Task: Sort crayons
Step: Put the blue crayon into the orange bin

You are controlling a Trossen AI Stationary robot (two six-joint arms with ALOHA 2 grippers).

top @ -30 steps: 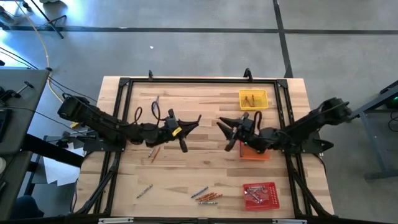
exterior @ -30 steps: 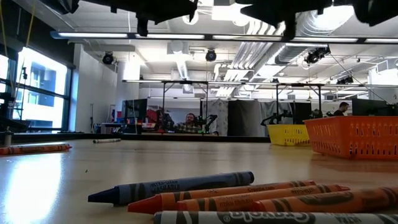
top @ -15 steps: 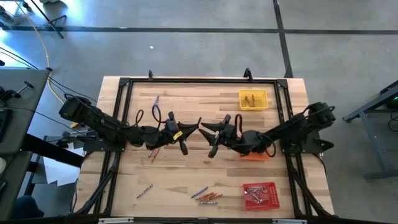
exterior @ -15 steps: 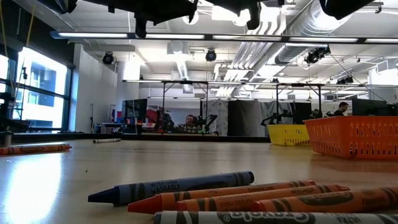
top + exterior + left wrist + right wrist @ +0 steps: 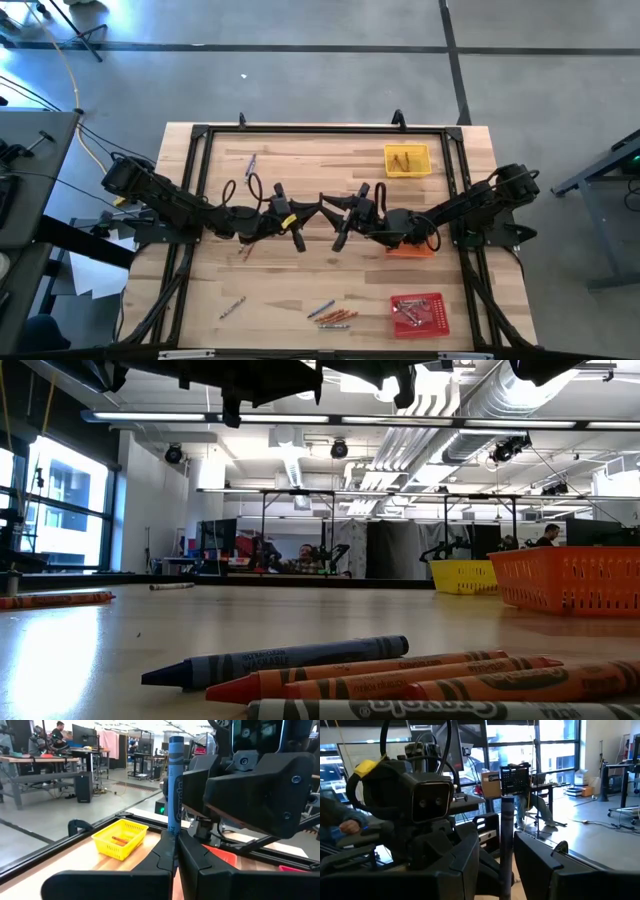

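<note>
A wooden bench (image 5: 300, 290) sits in an open workshop. Mid-bench, the left tool (image 5: 175, 851) pinches a blue crayon (image 5: 175, 780) upright between the right tool's (image 5: 496, 865) spread fingers. If they release early or close off-centre, it may drop.
</note>
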